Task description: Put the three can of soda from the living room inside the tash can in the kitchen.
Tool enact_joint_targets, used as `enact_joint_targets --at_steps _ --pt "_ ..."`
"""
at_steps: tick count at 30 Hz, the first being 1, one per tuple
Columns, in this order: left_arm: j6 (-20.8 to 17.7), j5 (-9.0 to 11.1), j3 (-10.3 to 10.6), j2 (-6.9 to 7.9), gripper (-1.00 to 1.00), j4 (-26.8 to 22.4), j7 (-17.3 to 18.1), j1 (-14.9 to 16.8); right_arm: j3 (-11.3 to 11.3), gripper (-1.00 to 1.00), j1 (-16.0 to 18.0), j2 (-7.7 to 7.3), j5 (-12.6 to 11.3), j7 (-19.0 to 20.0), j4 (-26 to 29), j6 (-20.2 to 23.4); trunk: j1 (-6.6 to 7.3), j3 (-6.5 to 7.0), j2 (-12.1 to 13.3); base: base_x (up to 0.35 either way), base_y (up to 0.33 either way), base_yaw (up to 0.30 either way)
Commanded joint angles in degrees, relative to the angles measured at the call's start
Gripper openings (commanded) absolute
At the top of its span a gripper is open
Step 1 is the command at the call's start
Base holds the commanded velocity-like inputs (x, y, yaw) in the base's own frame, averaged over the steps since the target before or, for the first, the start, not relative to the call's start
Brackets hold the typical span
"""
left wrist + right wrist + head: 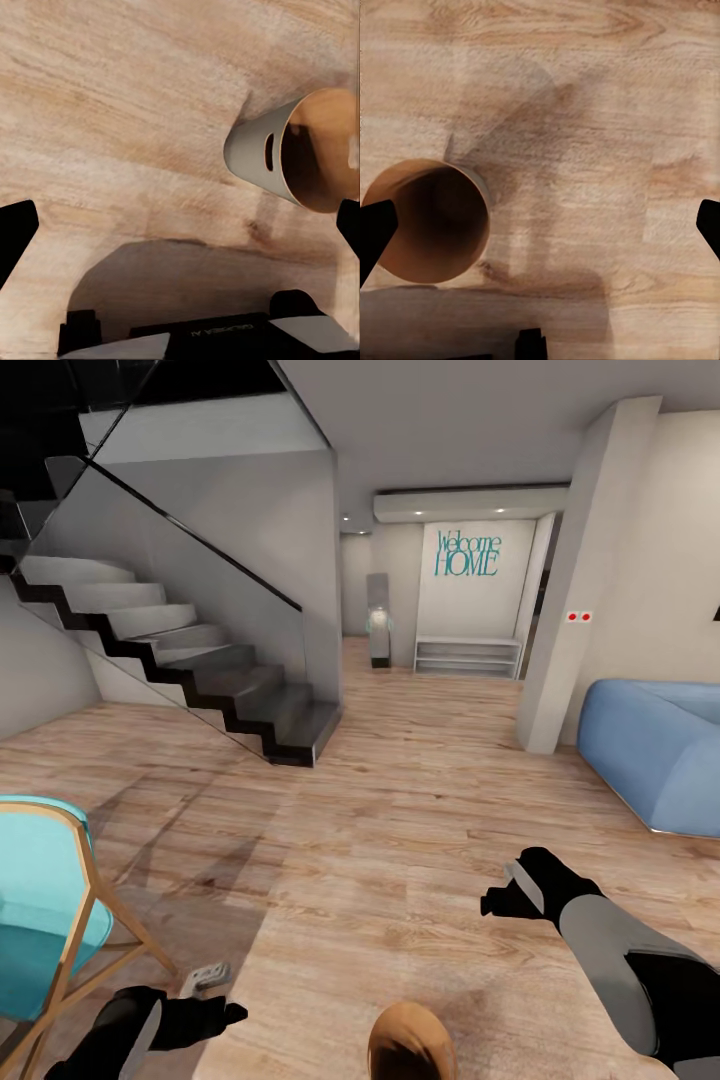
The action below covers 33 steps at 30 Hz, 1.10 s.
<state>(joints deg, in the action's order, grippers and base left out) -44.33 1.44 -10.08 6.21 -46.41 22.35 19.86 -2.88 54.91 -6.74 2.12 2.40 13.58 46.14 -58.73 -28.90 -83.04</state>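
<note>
Both our grippers, left (215, 1015) and right (500, 895), hang spread and empty over the plank floor (400, 810); the tash can (410, 1045) stands between them; blue sofa (655, 750) beyond.

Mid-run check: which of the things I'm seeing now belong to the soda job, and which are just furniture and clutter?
Job:
- trash can, grey outside, brown inside, nothing visible in it
- left claw, open
- right claw, open

Lying about:
- blue sofa
- turquoise chair
- staircase
- small grey object on the floor by the chair
- low shelf under the "Welcome HOME" lettering
</note>
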Motion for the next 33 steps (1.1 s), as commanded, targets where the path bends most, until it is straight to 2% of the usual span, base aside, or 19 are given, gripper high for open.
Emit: enact_joint_targets --at_steps 1,5,14,33 --pt "-1.2 0.1 -0.1 -0.02 1.0 0.3 0.3 0.2 -0.3 1.0 0.0 0.12 0.3 0.2 0.1 0.3 0.0 -0.06 0.0 0.0 0.0 0.0" --pt "-2.9 0.2 -0.1 -0.04 1.0 1.4 0.7 0.7 -0.3 1.0 0.0 0.5 0.3 0.2 0.2 0.3 -0.66 -0.6 -1.2 0.0 0.0 0.0" --pt "2.2 0.0 -0.1 -0.01 1.0 6.4 0.9 1.1 -0.7 1.0 -0.1 0.27 0.6 0.2 -0.2 0.3 -2.63 -2.22 -4.8 0.0 0.0 0.0" --pt "7.1 0.0 -0.1 -0.19 1.0 7.3 0.5 1.1 -0.6 1.0 -0.5 0.5 0.8 0.1 -0.4 0.4 -6.81 -5.63 -12.5 0.0 0.0 0.0"
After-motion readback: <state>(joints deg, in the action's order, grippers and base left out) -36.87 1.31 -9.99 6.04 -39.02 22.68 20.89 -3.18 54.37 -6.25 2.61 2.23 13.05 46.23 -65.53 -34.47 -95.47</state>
